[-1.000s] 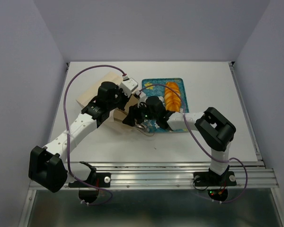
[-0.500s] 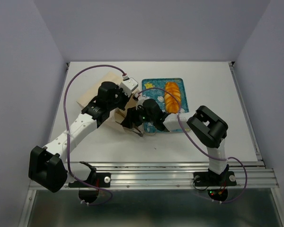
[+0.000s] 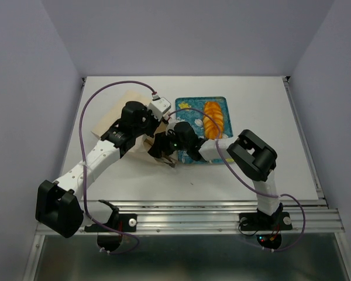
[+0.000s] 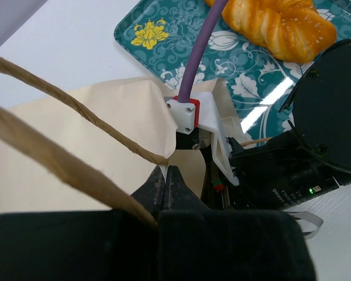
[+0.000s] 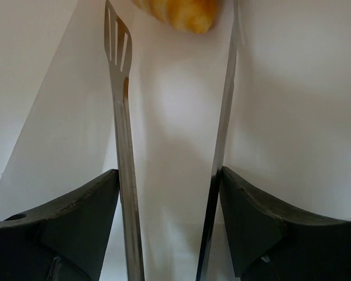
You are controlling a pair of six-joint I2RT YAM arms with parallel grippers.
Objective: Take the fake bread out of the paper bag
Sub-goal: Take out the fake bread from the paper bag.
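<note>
- Overhead, the left end effector [image 3: 154, 120] sits at the mouth of the paper bag [image 3: 117, 111], which lies on the table [image 3: 269, 105]. The right end effector [image 3: 162, 149] meets it there. A long loaf [image 3: 213, 117] lies on the teal tray [image 3: 190, 105].
- Left wrist: the end effector [image 4: 166, 170] is pinched tight on the bag's rim [image 4: 76, 140].
- Right wrist: the end effector [image 5: 168, 172] grips metal tongs [image 5: 118, 88], their arms spread. A golden bread piece [image 5: 181, 12] sits just past the tips, with pale paper all around.

1. The top camera looks down over the whole table [image 3: 263, 111] from behind.
2. The left wrist camera hangs close over the paper bag [image 4: 76, 134] and tray [image 4: 181, 35], both shared with the top view.
3. The right wrist camera looks closely along tongs [image 5: 121, 129].
</note>
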